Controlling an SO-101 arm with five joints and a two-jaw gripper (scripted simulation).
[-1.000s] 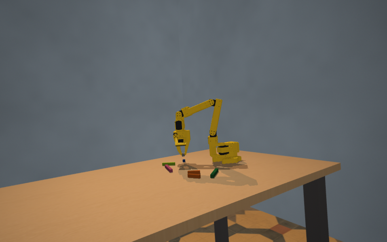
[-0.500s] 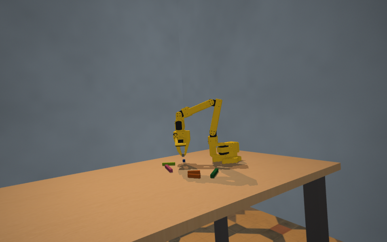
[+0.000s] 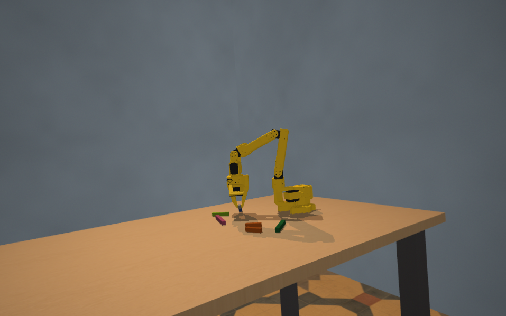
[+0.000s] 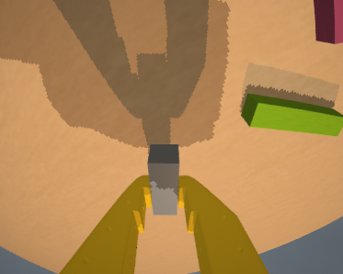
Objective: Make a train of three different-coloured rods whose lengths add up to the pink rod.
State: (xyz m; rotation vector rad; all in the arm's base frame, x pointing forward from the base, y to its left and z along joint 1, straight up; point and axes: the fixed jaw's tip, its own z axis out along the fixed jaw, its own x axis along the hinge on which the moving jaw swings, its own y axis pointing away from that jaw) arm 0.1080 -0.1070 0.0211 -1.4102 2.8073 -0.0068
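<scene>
My gripper (image 3: pixel 239 205) is shut on the grey rod (image 4: pixel 164 182). The rod is held level between the fingertips, close to the table and meeting its own shadow. In the exterior view a small dark blue piece (image 3: pixel 240 210) lies right under the fingertips; it does not show in the wrist view. The lime rod (image 3: pixel 220 214) lies flat just left of the gripper and also shows in the wrist view (image 4: pixel 292 115).
An orange-red rod shape (image 3: pixel 253 227), perhaps two rods side by side, lies in front of the gripper. A dark green rod (image 3: pixel 279 225) lies to its right. The arm's base (image 3: pixel 296 200) stands behind them, near the table's far edge.
</scene>
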